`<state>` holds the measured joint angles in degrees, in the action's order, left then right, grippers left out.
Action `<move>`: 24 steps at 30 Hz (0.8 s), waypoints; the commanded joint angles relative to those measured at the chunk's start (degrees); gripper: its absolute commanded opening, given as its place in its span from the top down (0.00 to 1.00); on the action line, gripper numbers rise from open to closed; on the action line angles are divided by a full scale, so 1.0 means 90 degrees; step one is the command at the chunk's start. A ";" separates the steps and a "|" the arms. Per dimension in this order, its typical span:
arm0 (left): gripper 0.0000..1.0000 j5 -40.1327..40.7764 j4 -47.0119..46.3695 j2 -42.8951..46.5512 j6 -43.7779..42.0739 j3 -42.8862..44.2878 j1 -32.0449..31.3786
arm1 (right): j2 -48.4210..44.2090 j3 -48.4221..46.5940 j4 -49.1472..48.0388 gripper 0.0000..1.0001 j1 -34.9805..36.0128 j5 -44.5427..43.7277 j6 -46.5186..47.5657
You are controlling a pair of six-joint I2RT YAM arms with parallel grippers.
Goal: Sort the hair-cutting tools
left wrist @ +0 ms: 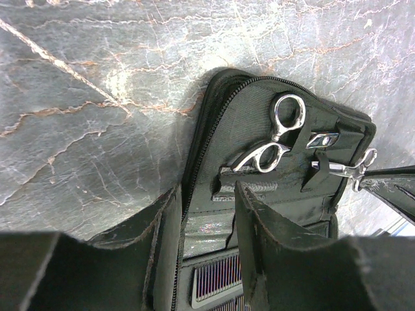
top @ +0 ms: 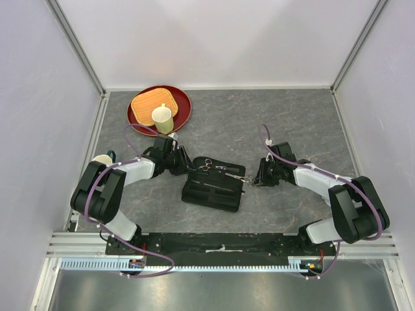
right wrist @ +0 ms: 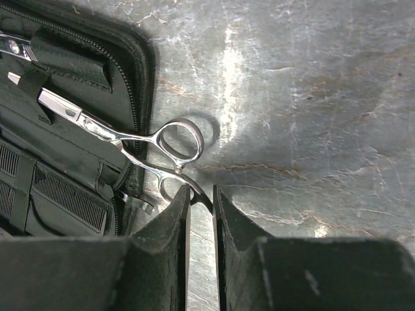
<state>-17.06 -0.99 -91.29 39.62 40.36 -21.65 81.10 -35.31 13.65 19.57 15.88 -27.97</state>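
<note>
Your right gripper (right wrist: 201, 194) is closed on one ring of the scissors (right wrist: 104, 131), whose blades point left, under the strap of the case (right wrist: 71, 61).

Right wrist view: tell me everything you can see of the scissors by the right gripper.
The silver metal scissors look closed and lie flat. Their blades sit tucked under a strap of the open black case; the handles overhang its zipped edge over the table. One finger ring is free, the other appears pinched in the right gripper.
</note>
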 commanded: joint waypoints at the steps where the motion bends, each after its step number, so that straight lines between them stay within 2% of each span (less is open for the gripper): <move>1: 0.56 -0.0389 -0.0172 -0.0189 0.0169 -0.0021 -0.0085 | 0.0188 -0.0227 -0.0286 0.87 0.0159 0.0042 0.0119; 11: 0.56 -0.0507 -0.0260 -0.0277 0.0188 0.0008 -0.0085 | 0.0383 -0.0753 -0.0169 1.00 0.0452 -0.0533 0.0460; 24: 0.56 -0.0517 -0.0251 -0.0365 0.0198 0.0086 -0.0085 | 0.0657 -0.0989 -0.0169 1.00 0.0794 -0.1188 0.1095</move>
<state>-18.98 -2.52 -92.49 39.64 40.42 -21.28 86.08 -42.70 15.29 26.28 8.21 -21.12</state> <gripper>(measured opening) 0.444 0.185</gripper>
